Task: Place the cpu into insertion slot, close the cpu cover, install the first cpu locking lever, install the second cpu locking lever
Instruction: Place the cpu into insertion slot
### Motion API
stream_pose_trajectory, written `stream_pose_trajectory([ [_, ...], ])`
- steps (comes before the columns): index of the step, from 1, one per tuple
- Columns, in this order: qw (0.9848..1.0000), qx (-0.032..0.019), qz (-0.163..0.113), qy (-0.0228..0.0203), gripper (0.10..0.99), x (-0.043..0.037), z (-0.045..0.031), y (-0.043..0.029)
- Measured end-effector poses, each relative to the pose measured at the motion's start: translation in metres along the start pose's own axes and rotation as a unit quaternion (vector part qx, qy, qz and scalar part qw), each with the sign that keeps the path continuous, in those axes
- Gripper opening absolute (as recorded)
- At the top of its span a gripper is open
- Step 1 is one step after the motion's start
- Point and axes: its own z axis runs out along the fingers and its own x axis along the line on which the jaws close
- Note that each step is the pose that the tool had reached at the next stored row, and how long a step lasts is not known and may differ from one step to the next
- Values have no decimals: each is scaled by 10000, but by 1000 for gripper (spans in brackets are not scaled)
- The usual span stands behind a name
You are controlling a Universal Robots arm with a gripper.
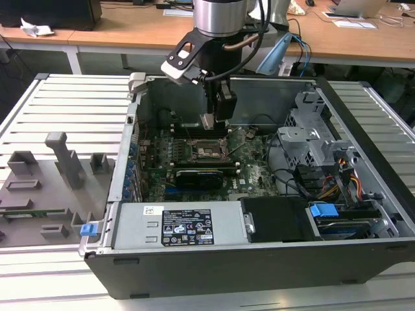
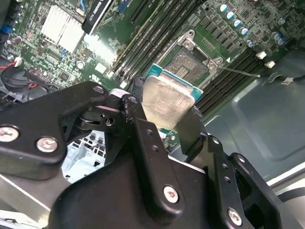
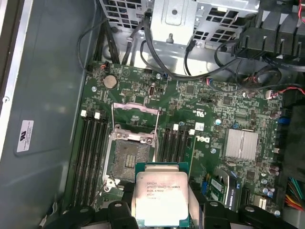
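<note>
While the tool (image 1: 211, 121) hangs in the upper middle of the exterior view, clenched on the cpu (image 1: 207, 122), the chip sits above the motherboard's open insertion slot (image 1: 209, 151), not yet seated. Both wrist views show its silvery top between the fingers (image 2: 190, 131), with the cpu cover (image 3: 135, 109) swung open.

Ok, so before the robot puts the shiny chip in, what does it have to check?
1. Chip gripped: ok. The gripper is shut on the cpu.
2. Slot empty: ok. The insertion slot shows bare contacts.
3. Cover out of the way: ok. The cpu cover is flipped open, off the slot.
4. Levers released: ok for the one locking lever sticking out free; the other, cannot tell.
5. Chip lined up over the slot: cannot tell.
6. Cables clear: ok. The black cables lie away from the slot.
</note>
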Motion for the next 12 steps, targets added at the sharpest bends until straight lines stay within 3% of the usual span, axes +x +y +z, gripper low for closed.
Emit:
stream_pose_trajectory([
  [12,9990,-4,437,-30,529,3,62,-29],
])
